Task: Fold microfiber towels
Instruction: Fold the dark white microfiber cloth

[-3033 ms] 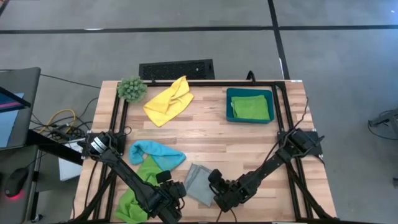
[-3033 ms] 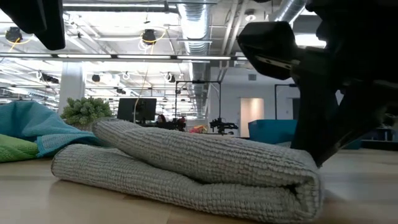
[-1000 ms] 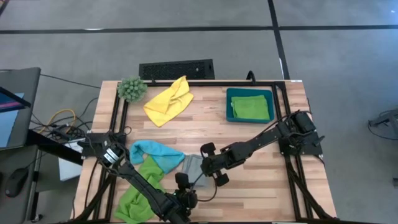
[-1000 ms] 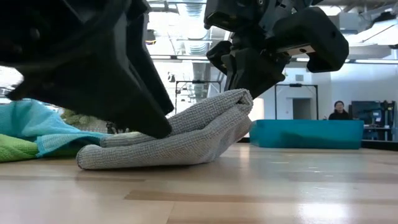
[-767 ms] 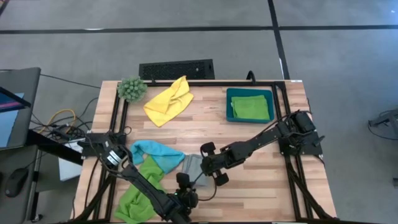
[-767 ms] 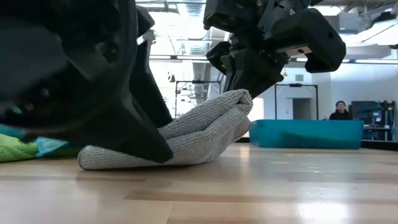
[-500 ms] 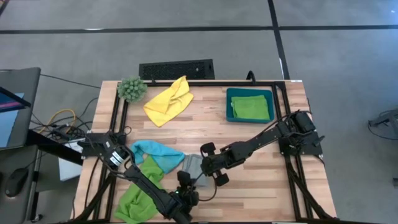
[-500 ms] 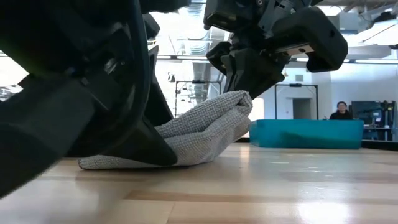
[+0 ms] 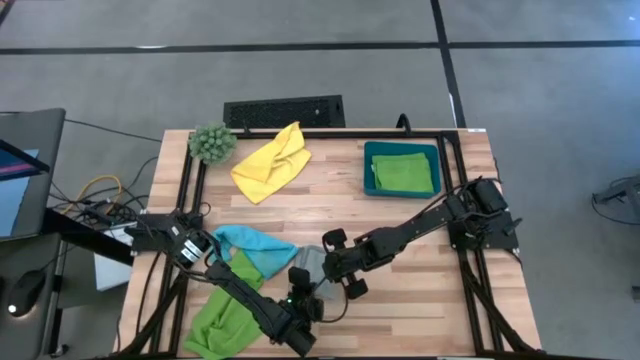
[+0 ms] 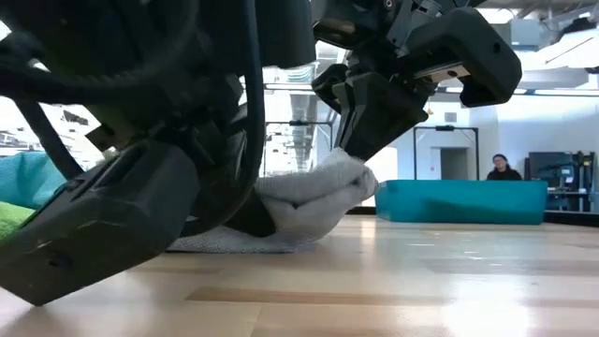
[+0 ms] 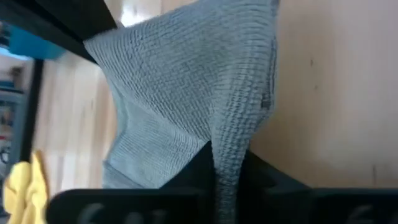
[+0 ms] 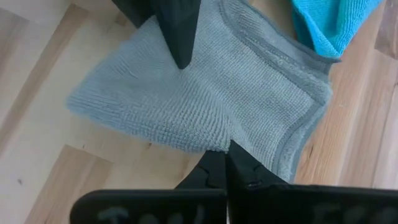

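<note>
Largely screened in the high view by both arms: grey towel [image 9: 312, 267], folded, ribbed weave, lying near the table's [image 9: 400, 230] 6 o'clock edge, just beside the light blue towel [image 9: 250, 246]. Left gripper [image 11: 225, 168] found clamped on one grey edge from 7 o'clock. Right gripper [image 12: 227, 151] pinched shut on the opposite fold, lifting it clear of the wood.

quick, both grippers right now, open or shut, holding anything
Left gripper: shut on the grey towel, pinching a fold of it.
Right gripper: shut on the grey towel's edge, lifting it off the table.
</note>
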Robot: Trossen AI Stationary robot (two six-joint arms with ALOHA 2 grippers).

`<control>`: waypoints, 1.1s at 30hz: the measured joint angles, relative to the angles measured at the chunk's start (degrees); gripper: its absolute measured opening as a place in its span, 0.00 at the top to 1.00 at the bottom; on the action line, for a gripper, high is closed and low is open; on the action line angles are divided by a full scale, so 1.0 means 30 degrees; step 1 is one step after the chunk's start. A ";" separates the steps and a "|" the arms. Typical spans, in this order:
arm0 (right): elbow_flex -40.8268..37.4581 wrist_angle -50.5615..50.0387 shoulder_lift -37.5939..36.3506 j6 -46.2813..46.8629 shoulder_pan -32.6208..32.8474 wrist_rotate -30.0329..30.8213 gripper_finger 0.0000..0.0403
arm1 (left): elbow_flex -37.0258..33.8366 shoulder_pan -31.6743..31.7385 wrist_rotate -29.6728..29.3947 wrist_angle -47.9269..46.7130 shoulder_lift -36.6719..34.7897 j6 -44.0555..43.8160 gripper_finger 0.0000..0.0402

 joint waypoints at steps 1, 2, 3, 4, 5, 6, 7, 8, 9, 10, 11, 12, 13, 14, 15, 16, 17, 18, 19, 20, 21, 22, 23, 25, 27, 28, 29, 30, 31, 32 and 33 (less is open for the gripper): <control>0.0000 -0.0014 0.0000 0.0132 0.0000 -0.0007 0.99 | 0.0000 0.0022 0.0230 -0.0148 0.0000 -0.0145 0.97; 0.0000 -0.0042 0.0000 0.0275 0.0000 0.0000 0.99 | 0.0006 0.0059 0.0381 -0.0262 0.0000 -0.0231 0.98; 0.0006 -0.0111 0.0000 0.0390 0.0000 -0.0007 0.99 | 0.0043 0.0081 0.0587 -0.0457 0.0000 -0.0243 0.98; 0.0007 -0.0221 0.0000 0.0488 0.0000 -0.0007 0.99 | 0.0238 0.0089 0.0850 -0.0974 0.0012 -0.0255 0.99; 0.0019 -0.0357 0.0000 0.0595 0.0000 -0.0013 0.99 | 0.0459 0.0087 0.0979 -0.1701 0.0007 -0.0284 0.99; 0.0127 -0.0676 0.0000 0.0712 0.0000 -0.0015 0.99 | 0.0668 0.0081 0.1030 -0.2513 0.0031 -0.0344 0.99; 0.0303 -0.1009 0.0000 0.0795 0.0000 -0.0010 0.99 | 0.0919 0.0074 0.1046 -0.3232 0.0068 -0.0487 0.99; 0.0515 -0.1333 0.0000 0.0801 0.0000 0.0016 0.99 | 0.1174 0.0069 0.1043 -0.3872 0.0047 -0.0657 0.99; 0.0748 -0.1710 -0.0002 0.0803 0.0000 0.0098 0.99 | 0.1353 0.0077 0.1034 -0.4508 -0.0108 -0.0817 0.99; 0.0939 -0.1962 -0.0007 0.0808 0.0000 0.0222 0.99 | 0.1513 0.0077 0.1074 -0.5147 -0.0331 -0.1012 0.99; 0.1105 -0.2139 -0.0007 0.0801 0.0000 0.0362 0.99 | 0.1626 0.0077 0.1145 -0.5668 -0.0523 -0.1208 0.99; 0.1322 -0.2397 -0.0007 0.0805 0.0000 0.0436 0.99 | 0.1729 0.0069 0.1307 -0.6105 -0.0664 -0.1337 1.00; 0.1602 -0.2618 -0.0007 0.0801 -0.0029 0.0444 0.99 | 0.1782 0.0062 0.1464 -0.6501 -0.0791 -0.1504 1.00; 0.1881 -0.2785 -0.0007 0.0807 -0.0068 0.0449 0.99 | 0.1807 0.0066 0.1509 -0.6954 -0.0887 -0.1658 1.00; 0.2153 -0.3053 -0.0007 0.0808 -0.0080 0.0455 0.99 | 0.1870 0.0072 0.1617 -0.7341 -0.1047 -0.1840 1.00; 0.2385 -0.3378 -0.0007 0.0807 -0.0092 0.0490 0.99 | 0.1890 0.0077 0.1705 -0.7520 -0.1320 -0.2061 1.00; 0.2584 -0.3767 -0.0007 0.0801 -0.0155 0.0497 0.99 | 0.1925 0.0077 0.1723 -0.7769 -0.1617 -0.2344 1.00; 0.2789 -0.4055 -0.0007 0.0801 -0.0211 0.0503 0.99 | 0.1938 0.0077 0.1735 -0.7998 -0.1944 -0.2577 1.00; 0.3015 -0.4286 -0.0007 0.0801 -0.0230 0.0505 0.99 | 0.1938 0.0071 0.1759 -0.8241 -0.2243 -0.2816 1.00; 0.3244 -0.4625 -0.0007 0.0801 -0.0311 0.0587 0.99 | 0.1938 0.0069 0.1752 -0.8479 -0.2505 -0.3029 1.00; 0.3480 -0.5015 -0.0015 0.0794 -0.0371 0.0735 0.99 | 0.1938 0.0077 0.1756 -0.8736 -0.2796 -0.3288 1.00; 0.3722 -0.5492 -0.0015 0.0790 -0.0418 0.1003 0.99 | 0.1938 0.0100 0.1726 -0.9001 -0.3104 -0.3455 1.00; 0.3994 -0.5969 -0.0015 0.0782 -0.0453 0.1293 0.99 | 0.1938 0.0170 0.1689 -0.9105 -0.3461 -0.3525 1.00; 0.4448 -0.6728 -0.0237 0.0720 -0.0537 0.1882 0.99 | 0.1945 0.0334 0.1783 -0.9231 -0.4163 -0.3350 1.00; 0.4730 -0.7022 -0.0580 0.0488 -0.0638 0.2108 0.99 | 0.1945 0.0620 0.2274 -0.9083 -0.4752 -0.2864 1.00; 0.4750 -0.7106 -0.0818 0.0481 -0.0706 0.2142 0.99 | 0.1938 0.0788 0.2416 -0.9083 -0.5049 -0.2767 1.00; 0.4750 -0.7268 -0.1097 0.0477 -0.0806 0.2150 0.99 | 0.1938 0.0966 0.2394 -0.9049 -0.5366 -0.2749 1.00; 0.4750 -0.7329 -0.1438 0.0473 -0.0919 0.2165 0.99 | 0.1938 0.1178 0.2404 -0.9050 -0.5698 -0.2710 1.00; 0.4750 -0.7457 -0.1870 0.0489 -0.1062 0.2275 0.99 | 0.1938 0.1378 0.2388 -0.9130 -0.6021 -0.2507 1.00; 0.4753 -0.7654 -0.2330 0.0586 -0.1216 0.2474 0.99 | 0.1940 0.1570 0.2275 -0.9117 -0.6309 -0.2201 1.00; 0.4762 -0.7842 -0.2769 0.0769 -0.1405 0.2608 0.99 | 0.1952 0.1799 0.2176 -0.9004 -0.6539 -0.1837 1.00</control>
